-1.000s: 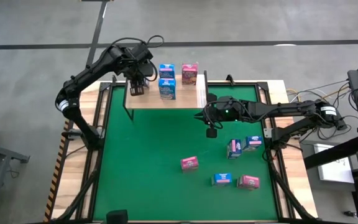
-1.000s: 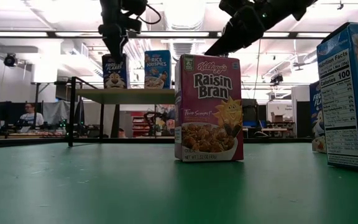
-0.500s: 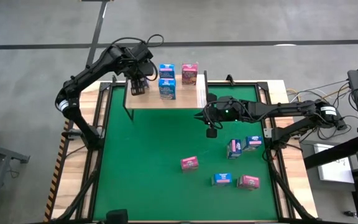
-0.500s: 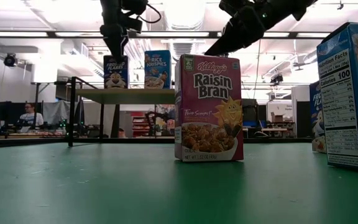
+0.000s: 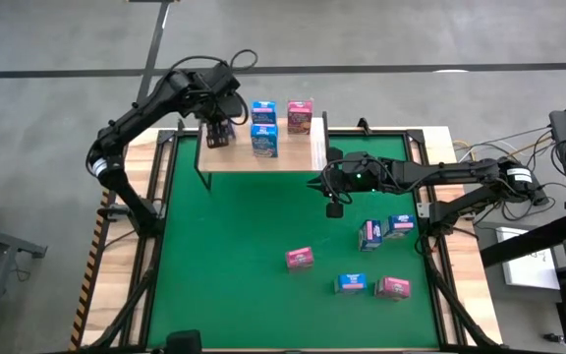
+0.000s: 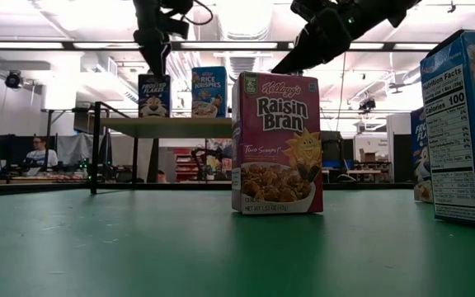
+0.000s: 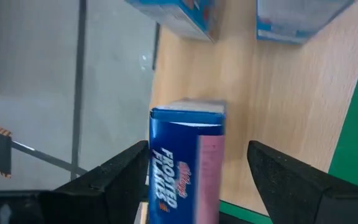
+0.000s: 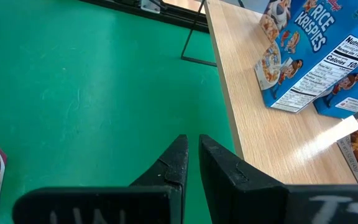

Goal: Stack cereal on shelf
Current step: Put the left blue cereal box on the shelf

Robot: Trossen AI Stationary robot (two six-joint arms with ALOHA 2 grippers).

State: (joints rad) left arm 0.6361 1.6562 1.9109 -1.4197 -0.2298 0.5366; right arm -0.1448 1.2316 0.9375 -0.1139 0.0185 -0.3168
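Since 1 second ago, the left gripper (image 5: 218,126) has lifted slightly off the Frosted Flakes box (image 7: 185,163) on the shelf (image 5: 293,155), and its jaws have spread; they now stand open, 1 finger (image 7: 120,177) on each side of the box with clear gaps, so the box stands free between and just below the jaws. In the low view that box (image 6: 153,96) stands upright on the shelf board (image 6: 176,126), directly under the left jaws, with a Rice Krispies box (image 6: 209,91) just beside it. From above, 2 blue boxes (image 5: 263,126) and 1 pink box (image 5: 300,117) stand on the shelf to the side of the left jaws.

The right gripper (image 5: 334,207) hangs over the green mat (image 5: 244,236) just off the shelf's near edge; its jaws are closed and empty, the 2 fingers (image 8: 174,163) nearly touching. Well apart from the right jaws, 5 more cereal boxes lie on the mat, among them a pink Raisin Bran box (image 5: 300,258) that stands upright in the low view (image 6: 276,143).
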